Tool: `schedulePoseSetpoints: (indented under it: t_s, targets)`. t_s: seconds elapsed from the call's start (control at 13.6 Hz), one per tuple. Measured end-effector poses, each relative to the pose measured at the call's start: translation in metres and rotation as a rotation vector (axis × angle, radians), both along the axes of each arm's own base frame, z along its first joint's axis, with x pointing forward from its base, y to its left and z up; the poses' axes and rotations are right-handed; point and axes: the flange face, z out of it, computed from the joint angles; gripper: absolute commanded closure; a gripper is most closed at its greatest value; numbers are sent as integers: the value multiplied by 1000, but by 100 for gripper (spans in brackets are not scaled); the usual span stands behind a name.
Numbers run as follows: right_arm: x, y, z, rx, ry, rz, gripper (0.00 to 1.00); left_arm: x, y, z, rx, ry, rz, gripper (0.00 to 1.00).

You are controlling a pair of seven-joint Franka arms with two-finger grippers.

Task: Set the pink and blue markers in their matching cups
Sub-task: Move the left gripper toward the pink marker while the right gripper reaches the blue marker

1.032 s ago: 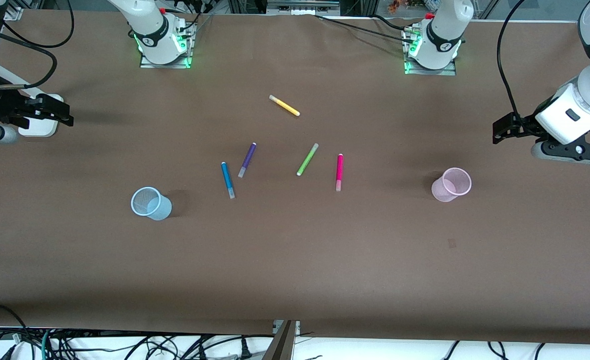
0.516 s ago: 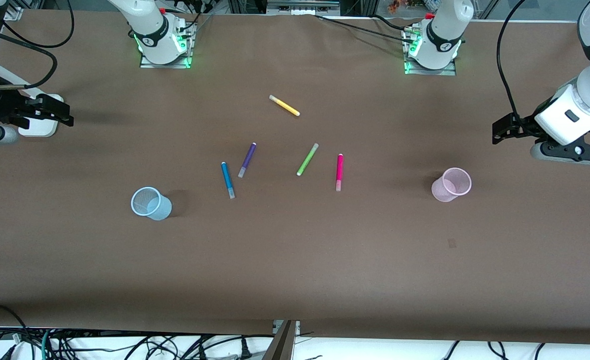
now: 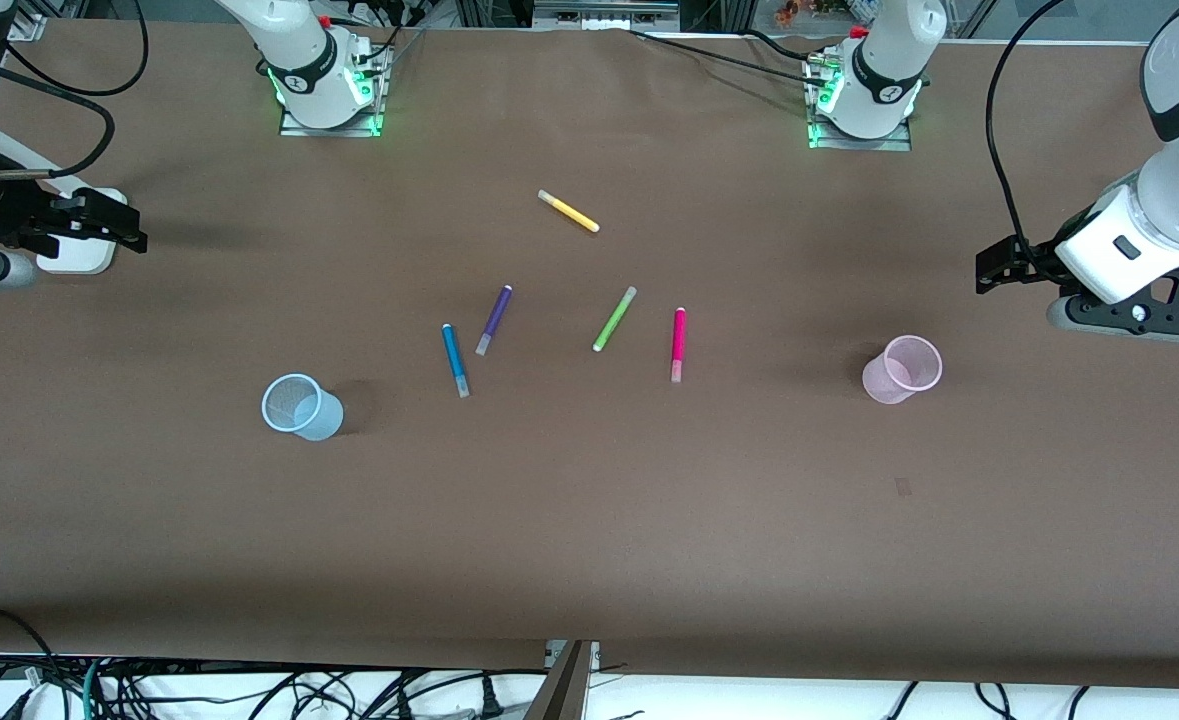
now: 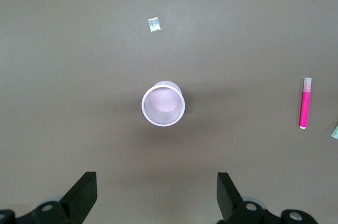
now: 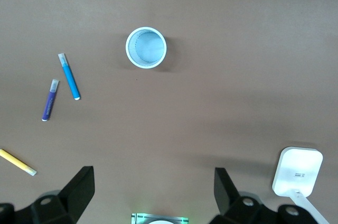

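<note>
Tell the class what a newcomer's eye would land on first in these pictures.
Five bright markers lie scattered mid-table: a yellow marker farthest from the front camera, then purple, lime-green, blue marker and pink marker. A blue cup stands toward the right arm's end, a pink cup toward the left arm's. Both open grippers, left gripper and right gripper, hang over the table's ends.

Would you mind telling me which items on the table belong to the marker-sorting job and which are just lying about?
Job items:
pink marker
blue marker
pink cup
blue cup

Lying about:
purple marker
green marker
yellow marker
white device at the right arm's end
</note>
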Motion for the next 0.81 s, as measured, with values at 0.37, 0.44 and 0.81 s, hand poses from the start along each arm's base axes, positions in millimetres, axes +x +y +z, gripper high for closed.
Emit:
schedulePoseSetpoints:
  t_s: [0.37,0.44,0.81]
  targets:
    - [3,0,0,1,-17,1,0,-2,-13,-8,-72,21,34,0]
    - [6,1,-2,1,-24,4,0,-3,-22,-11,-78,27,51,0]
    - [23,14,-19,8,-52,23,0,-12,-96,-60,-78,12,72,0]
